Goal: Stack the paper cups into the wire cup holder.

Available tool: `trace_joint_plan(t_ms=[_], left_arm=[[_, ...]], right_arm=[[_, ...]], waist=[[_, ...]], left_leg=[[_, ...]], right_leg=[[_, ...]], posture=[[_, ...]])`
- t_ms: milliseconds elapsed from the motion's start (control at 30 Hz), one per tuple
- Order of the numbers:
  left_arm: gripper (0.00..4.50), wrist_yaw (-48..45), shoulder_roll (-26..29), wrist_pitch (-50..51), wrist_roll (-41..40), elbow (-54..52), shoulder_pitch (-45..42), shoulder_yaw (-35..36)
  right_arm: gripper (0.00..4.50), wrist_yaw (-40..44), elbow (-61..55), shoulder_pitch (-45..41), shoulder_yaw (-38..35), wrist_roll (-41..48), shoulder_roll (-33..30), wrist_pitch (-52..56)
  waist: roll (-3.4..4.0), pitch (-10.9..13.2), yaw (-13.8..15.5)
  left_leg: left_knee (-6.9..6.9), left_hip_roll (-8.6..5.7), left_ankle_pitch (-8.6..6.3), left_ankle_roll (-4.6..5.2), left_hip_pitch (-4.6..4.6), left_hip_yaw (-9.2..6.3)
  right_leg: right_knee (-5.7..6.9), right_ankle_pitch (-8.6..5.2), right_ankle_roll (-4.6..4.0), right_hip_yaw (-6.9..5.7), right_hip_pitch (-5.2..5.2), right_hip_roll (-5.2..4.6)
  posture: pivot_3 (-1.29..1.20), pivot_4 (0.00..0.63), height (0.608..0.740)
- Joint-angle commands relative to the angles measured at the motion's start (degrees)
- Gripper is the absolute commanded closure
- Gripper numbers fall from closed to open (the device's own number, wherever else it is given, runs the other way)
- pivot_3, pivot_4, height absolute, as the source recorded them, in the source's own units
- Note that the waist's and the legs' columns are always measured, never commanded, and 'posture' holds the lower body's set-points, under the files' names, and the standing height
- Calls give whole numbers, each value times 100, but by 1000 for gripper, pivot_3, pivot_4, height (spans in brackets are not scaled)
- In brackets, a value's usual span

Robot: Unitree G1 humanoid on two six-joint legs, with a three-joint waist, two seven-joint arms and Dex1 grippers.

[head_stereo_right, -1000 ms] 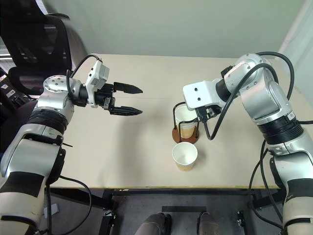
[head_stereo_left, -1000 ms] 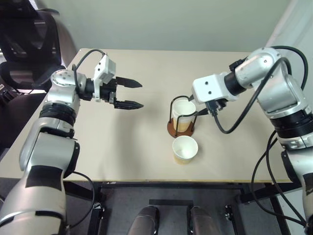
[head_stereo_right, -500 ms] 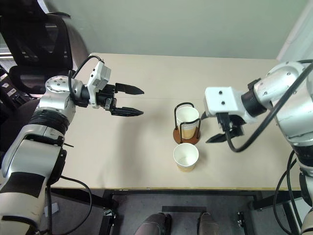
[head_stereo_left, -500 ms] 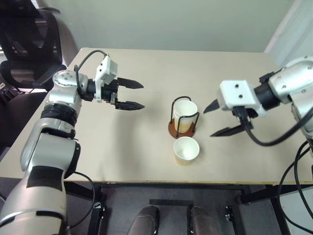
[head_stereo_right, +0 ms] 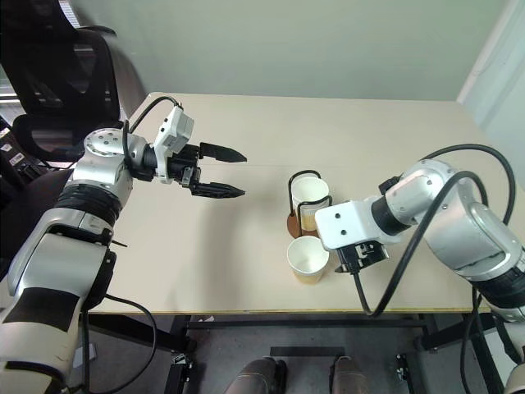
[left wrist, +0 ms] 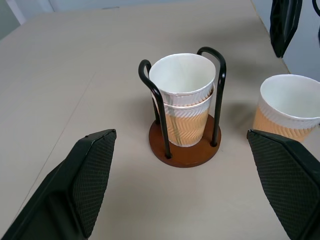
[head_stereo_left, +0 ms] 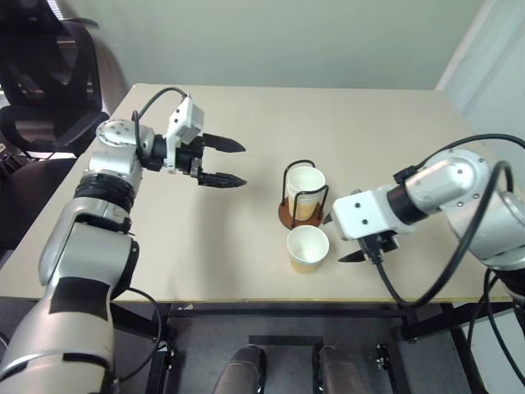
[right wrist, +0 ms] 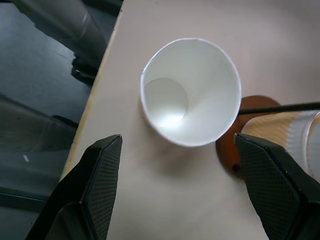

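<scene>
Figure: a beige bench (head_stereo_left: 205, 246) seen from the robot's head, with both wrist views. The wire cup holder (head_stereo_left: 303, 197) stands upright near the middle of the bench, its reddish-brown disc base (left wrist: 185, 150) flat on the surface and its black wire loops (left wrist: 220, 75) rising around two nested paper cups (left wrist: 184, 95), the upper cup seated in the lower. A third, loose paper cup (head_stereo_left: 308, 249) stands upright and mouth up just beside the holder, on the side nearer the bench's front edge; whether it touches the base cannot be told.

Right claw (head_stereo_left: 342, 236): fingers apart, empty, pointing down at the bench just beside the loose cup; in its wrist view the open mouth of the cup (right wrist: 190, 90) lies between the two black fingers (right wrist: 97, 185). One second earlier this claw was at the holder, by the nested cups; half a second earlier it hung well off to the right of the holder; now it has come back and down toward the loose cup.

Left claw (head_stereo_left: 221, 162): fingers wide apart, empty, held above the bench well to the left of the holder and pointing toward it, unchanged in place across all three moments. The cups and holder have not shifted.
</scene>
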Motion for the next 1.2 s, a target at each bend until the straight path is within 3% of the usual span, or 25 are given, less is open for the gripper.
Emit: trace_joint_plan(t_ms=[33,567,1033,1133,1200], left_arm=[[0,-164,101,14,-111,-152,-162,36],[0,-164,137,-33,-59,-43,-182,63],[0,-164,127,20,-75,-101,-199,49],[0,-164,125,21,-75,-106,-194,53],[0,-164,126,20,-84,-116,-185,57]], right_arm=[[892,-28,-22,-148,60,-106,72,-157],[892,101,-41,236,302,-415,20,-791],[892,86,187,247,666,-955,575,-1153],[1408,141,242,223,674,-988,653,-1189],[2096,213,266,218,681,-984,667,-1230]], waist=[[0,0,2],[-2,-1,19],[-3,-2,16],[-4,-2,15],[-4,-2,15]], left_leg=[[0,0,2,1,0,0],[-4,-2,2,-3,-3,5],[-3,-4,2,-2,-2,6],[-4,-3,2,-2,-2,5],[-4,-3,2,-2,-3,3]], right_leg=[[0,1,-1,1,1,0],[-7,1,0,-2,0,-2],[-7,2,-1,-4,1,3],[-7,2,-1,-5,0,3],[-8,2,-1,-4,0,1]], posture=[[0,150,740],[0,150,740],[0,150,740],[0,150,740],[0,150,740]])
